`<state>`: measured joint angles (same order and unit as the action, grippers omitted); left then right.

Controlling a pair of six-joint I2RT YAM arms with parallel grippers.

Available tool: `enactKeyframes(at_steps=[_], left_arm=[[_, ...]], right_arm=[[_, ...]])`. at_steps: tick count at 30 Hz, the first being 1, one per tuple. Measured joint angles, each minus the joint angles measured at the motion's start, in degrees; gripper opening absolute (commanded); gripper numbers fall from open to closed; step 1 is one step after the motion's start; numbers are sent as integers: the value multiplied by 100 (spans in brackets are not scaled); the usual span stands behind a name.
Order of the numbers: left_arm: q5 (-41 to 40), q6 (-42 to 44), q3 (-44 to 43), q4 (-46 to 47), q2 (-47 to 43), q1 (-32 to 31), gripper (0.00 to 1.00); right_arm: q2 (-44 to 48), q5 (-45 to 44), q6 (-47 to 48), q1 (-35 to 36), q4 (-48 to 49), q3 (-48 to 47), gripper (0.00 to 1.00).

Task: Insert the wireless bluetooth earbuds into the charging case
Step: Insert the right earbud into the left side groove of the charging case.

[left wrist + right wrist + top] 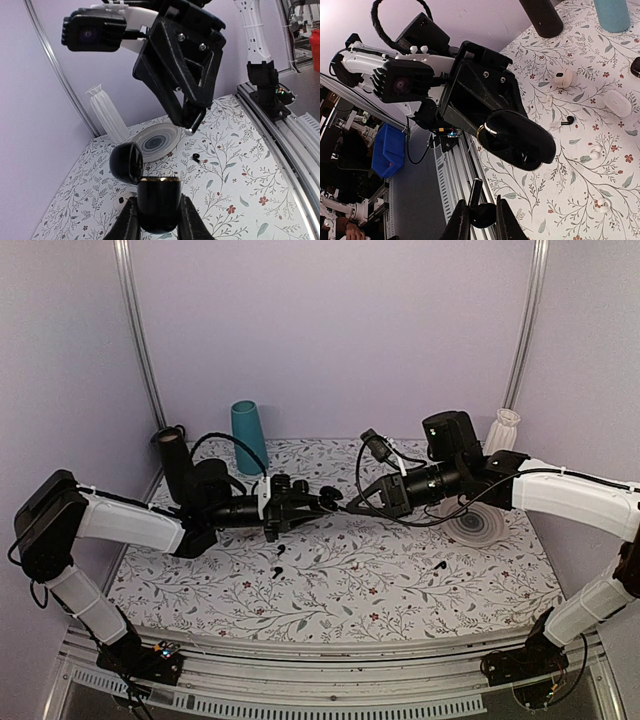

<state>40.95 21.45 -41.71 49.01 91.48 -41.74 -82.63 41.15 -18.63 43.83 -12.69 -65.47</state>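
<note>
My left gripper (158, 212) is shut on the glossy black charging case (158, 200) and holds it above the table with its lid (126, 162) swung open. My right gripper (483, 216) is shut on a tiny black earbud (483, 214), stem pointing toward the case (520, 142), a short gap away. In the top view the two grippers (305, 502) (368, 498) meet tip to tip mid-table, with the case (329, 496) between them. Another black earbud (438, 565) lies on the table at the right; it also shows in the left wrist view (196, 158).
A small black piece (277, 571) lies left of centre. A grey plate (478, 522) and white vase (503, 430) stand back right, a teal cup (248, 435) and black cylinder (178, 465) back left. White cases (565, 77) (617, 102) and white earbuds (594, 150) lie on the floral cloth.
</note>
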Motion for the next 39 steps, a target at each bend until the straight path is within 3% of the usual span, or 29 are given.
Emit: enactKeyframes(at_steps=[39], left_arm=[[240,-4,0,0,0,0,0]], right_arm=[[-306,79,-114,0,-105,-101,4]])
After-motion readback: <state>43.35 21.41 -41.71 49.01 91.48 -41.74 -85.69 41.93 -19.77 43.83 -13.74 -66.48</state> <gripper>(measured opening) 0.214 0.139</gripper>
